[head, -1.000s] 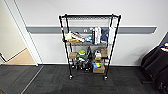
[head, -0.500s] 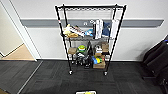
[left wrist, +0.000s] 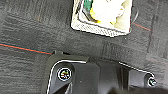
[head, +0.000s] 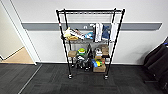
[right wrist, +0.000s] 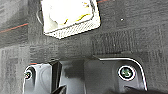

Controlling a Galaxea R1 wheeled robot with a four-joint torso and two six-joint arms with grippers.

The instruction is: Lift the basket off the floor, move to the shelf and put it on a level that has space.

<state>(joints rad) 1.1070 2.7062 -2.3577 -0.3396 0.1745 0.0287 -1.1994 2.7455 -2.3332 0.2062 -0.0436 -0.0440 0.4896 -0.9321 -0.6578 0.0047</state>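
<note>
- The shelf (head: 88, 42), a black wire rack on castors, stood against the far white wall, about centre in the head view.
- Its top level (head: 90, 11), a flat wire tier capping the four posts, carried nothing visible.
- The tier below held upright books and magazines (head: 101, 32) on the right and a loose pile of items (head: 72, 34) on the left.
- Lower tiers held small brown cardboard boxes (head: 101, 58), a green item (head: 81, 51) and other objects too blurred to name.
- The floor (head: 50, 80) was dark grey carpet tile; light wooden flooring (head: 18, 56) showed through a doorway at far left.
- A dark object (head: 157, 65) sat at the right edge, against the wall.
- The basket (left wrist: 102, 16) rested on the carpet, seen from above in the left wrist view; cream woven sides, with pale, yellow and green contents.
- The same basket (right wrist: 70, 17) showed in the right wrist view, also on the carpet, apart from the robot's dark plate.
- A thin red line (left wrist: 25, 48) crossed the carpet near the basket.
- State of the jaws, left and right: could not tell.
</note>
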